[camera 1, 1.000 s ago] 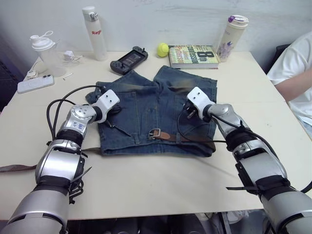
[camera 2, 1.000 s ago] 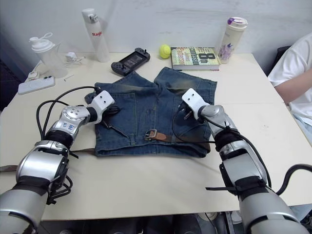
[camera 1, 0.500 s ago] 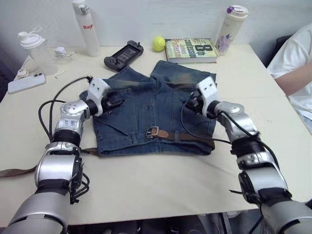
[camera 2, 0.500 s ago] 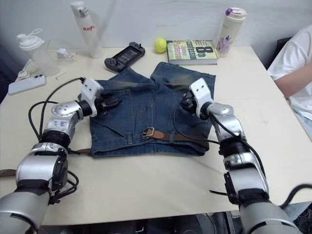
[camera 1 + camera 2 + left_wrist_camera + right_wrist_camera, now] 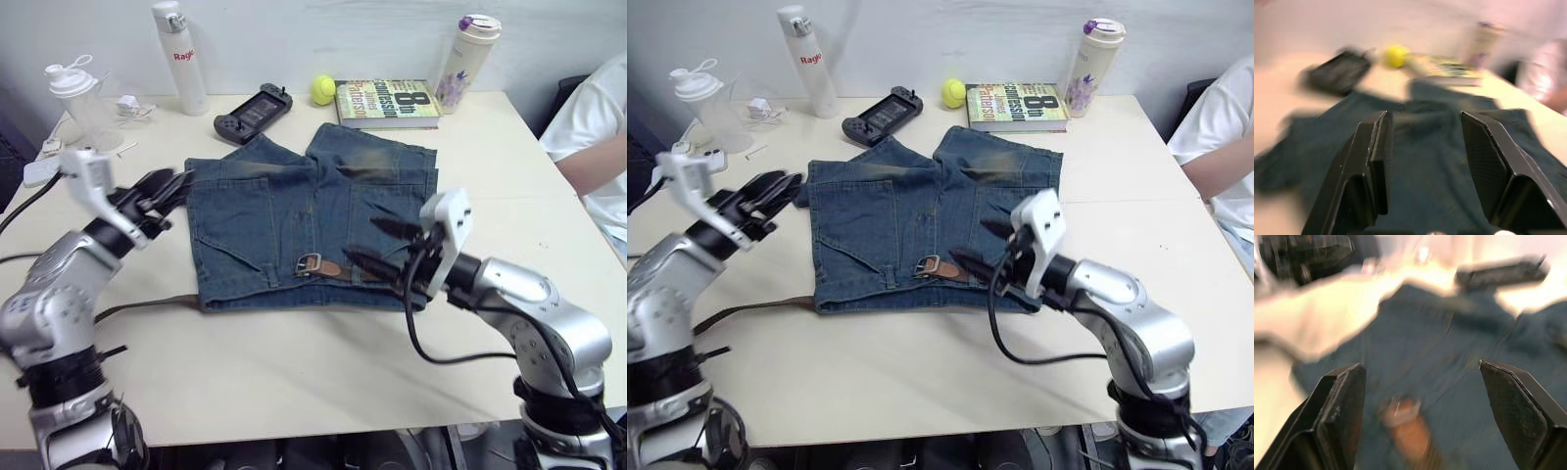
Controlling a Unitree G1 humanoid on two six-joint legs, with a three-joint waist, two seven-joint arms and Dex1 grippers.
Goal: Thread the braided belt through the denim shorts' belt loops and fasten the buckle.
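From the head views I see the braided belt (image 5: 147, 305) trailing left off the denim shorts (image 5: 294, 211) across the worktop (image 5: 294, 372) — wrist views miss that. Left gripper (image 5: 165, 186) fingers released, empty, beside the shorts; right gripper (image 5: 377, 245) spread wide over the buckle (image 5: 1397, 407), touching nothing.

- the two head views look forward and down from above the near edge of the table (image 5: 294, 392), taking in the whole top as far as the wall; they show the same spread, the right eye shifted a touch sideways.
- the left wrist view sits low over the denim shorts (image 5: 1420, 161), looking along its own fingers (image 5: 1371, 171) across the cloth towards the yellow ball (image 5: 1396, 55) and the book (image 5: 1449, 73) at the far side.
- the right wrist view hovers close above the shorts, facing across them at the buckle (image 5: 1398, 411) and on to the game controller (image 5: 1498, 271).
- both wrist views share the shorts and the controller with the head views.
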